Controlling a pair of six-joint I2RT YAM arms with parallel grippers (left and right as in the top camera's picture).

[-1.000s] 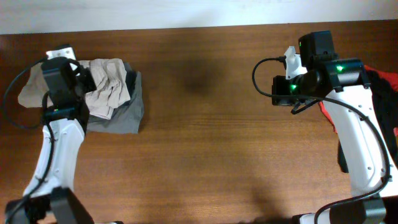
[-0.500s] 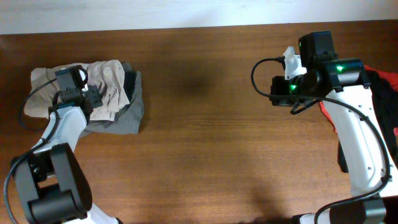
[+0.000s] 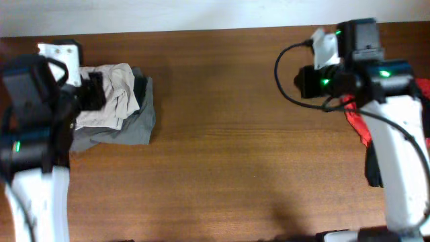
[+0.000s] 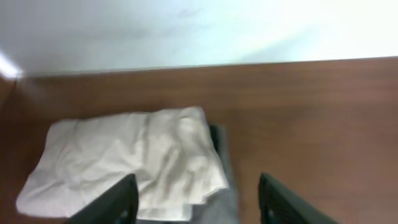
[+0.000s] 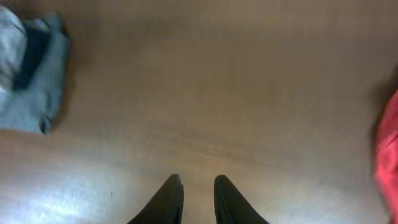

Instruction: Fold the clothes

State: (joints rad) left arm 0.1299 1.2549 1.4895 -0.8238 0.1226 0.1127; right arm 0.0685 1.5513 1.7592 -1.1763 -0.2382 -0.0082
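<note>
The beige khaki shorts (image 3: 113, 101) lie folded on a grey garment (image 3: 134, 126) at the table's left, with a black garment (image 3: 141, 86) at their right edge. In the left wrist view the shorts (image 4: 124, 158) lie flat with the grey garment (image 4: 225, 186) under them. My left gripper (image 4: 198, 180) is open and empty, raised above the near edge of the pile. My right gripper (image 5: 196, 186) is shut and empty, with only a narrow gap, above bare wood. A red garment (image 3: 356, 121) lies under my right arm and shows at the edge of the right wrist view (image 5: 387, 149).
A black garment (image 3: 371, 168) lies by the right arm's base, with more red cloth (image 3: 423, 87) at the right edge. The wooden table (image 3: 228, 154) stretches between the two piles. A white wall (image 4: 186, 28) runs behind the table's far edge.
My left arm has lifted up off the pile and pulled back to the left, leaving the shorts folded on the grey garment. My right arm has risen and shifted slightly toward the table's far edge.
</note>
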